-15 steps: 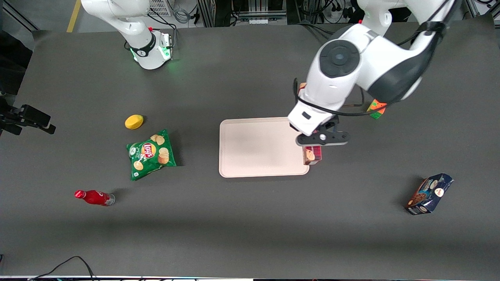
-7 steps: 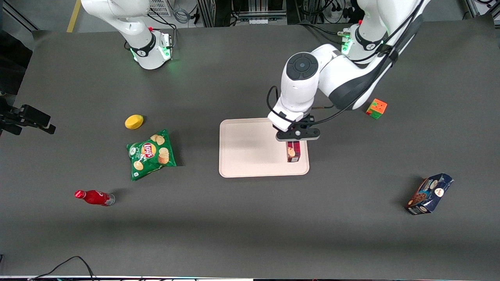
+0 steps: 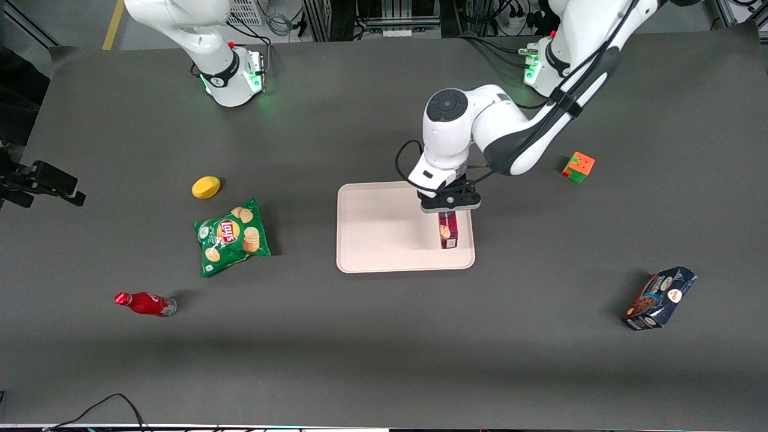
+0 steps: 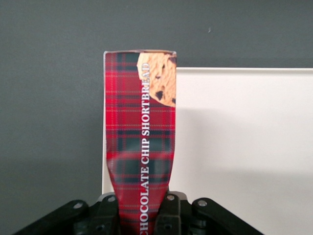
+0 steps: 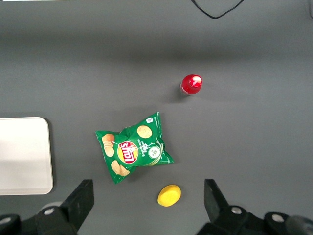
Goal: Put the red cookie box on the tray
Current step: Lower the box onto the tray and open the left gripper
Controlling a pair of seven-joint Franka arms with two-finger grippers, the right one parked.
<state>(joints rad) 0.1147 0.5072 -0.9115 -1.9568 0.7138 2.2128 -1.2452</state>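
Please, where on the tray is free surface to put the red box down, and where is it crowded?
The tray is bare toward the parked arm's end, up to its rim. The only crowded strip is at the working arm's end, where the gripper holds the red cookie box above the tray's edge.

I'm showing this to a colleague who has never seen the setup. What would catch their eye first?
Probably the gripper shut on the red cookie box, holding it over the pink tray at mid-table. Next, the green chip bag and red bottle toward the parked arm's end.
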